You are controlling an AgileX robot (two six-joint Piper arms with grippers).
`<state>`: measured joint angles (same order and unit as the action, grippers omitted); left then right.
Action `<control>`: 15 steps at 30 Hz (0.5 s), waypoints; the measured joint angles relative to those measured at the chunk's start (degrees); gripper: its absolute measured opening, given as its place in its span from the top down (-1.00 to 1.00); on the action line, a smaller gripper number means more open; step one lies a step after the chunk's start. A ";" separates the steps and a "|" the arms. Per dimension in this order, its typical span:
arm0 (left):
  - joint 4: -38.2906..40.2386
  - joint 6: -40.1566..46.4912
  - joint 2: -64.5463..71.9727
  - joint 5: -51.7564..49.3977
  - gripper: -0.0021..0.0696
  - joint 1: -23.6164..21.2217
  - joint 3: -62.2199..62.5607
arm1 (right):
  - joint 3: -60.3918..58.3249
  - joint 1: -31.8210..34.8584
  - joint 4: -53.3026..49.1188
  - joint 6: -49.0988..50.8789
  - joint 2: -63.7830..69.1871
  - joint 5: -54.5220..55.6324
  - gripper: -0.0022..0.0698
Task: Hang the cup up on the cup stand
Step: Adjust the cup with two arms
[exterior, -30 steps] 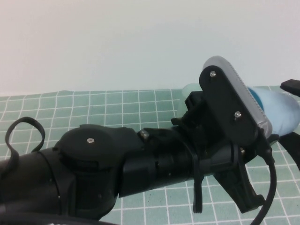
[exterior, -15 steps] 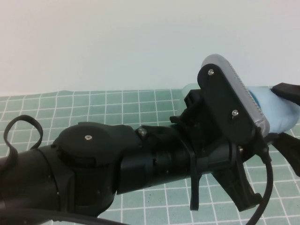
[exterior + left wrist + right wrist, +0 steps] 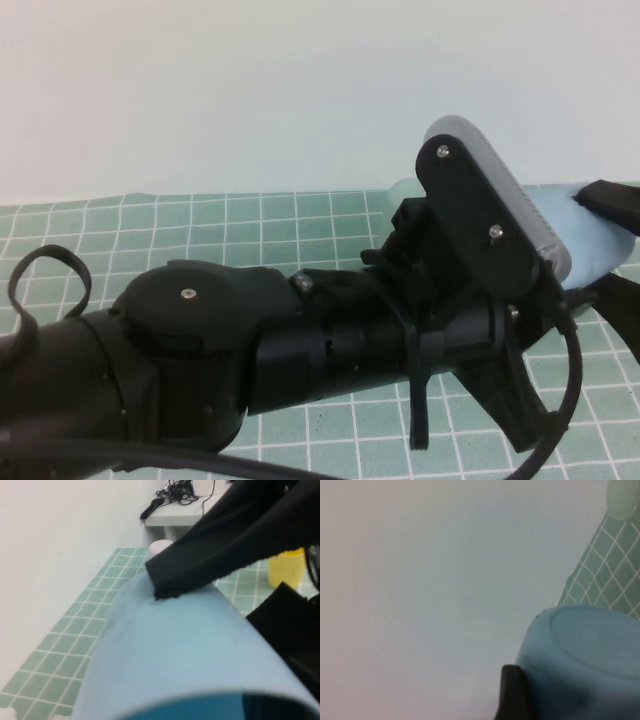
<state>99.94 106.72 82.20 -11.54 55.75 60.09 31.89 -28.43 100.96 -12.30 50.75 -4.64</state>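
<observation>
Two claws meet at one cup (image 3: 175,645), raised clear of the green-checked tabletop (image 3: 200,235) and lying on its side: a handover from the left arm (image 3: 250,350) to the right, as I read it

(a) Left claw: hidden behind its own wrist camera housing (image 3: 490,200) on the near side of the cup. I cannot tell whether it grips or has let go. The cup's wall fills its wrist view, so the cup lies right in front of it

(b) Right claw (image 3: 600,245): at the far end of the cup, closing on it, with one jaw above and one below the cup. The upper finger (image 3: 220,550) rests on the cup's wall. The lower finger lies just beside the cup, and I cannot see it pressing. The right wrist view shows the cup's closed base (image 3: 585,655) close to the lens

(c) Pale cup (image 3: 405,188): on the tabletop beyond the cup, apart from both claws and no part of this step

(d) Cup stand: not in any view, so hanging has not begun

Next move, in my judgement: clamp the right claw firmly on the cup before the left claw backs off. The smooth, tapered wall could slip out of a loose hold. Only after that should I carry the cup to the stand and turn it mouth down over a peg
</observation>
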 joint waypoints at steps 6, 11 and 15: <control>-1.28 -6.01 -1.78 -0.82 0.44 0.00 0.00 | 0.00 0.00 -0.33 -5.78 -2.42 2.99 -0.43; -3.97 -8.28 -3.49 -1.22 0.38 0.00 0.00 | 0.00 0.00 -0.33 -11.82 -6.08 8.08 -0.43; -9.15 -13.72 -3.60 -3.78 0.38 0.00 0.00 | 0.00 0.00 -0.33 -18.74 -8.94 12.60 -0.42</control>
<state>90.78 93.01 78.60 -15.32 55.75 60.09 31.89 -28.43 100.63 -31.04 41.82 7.96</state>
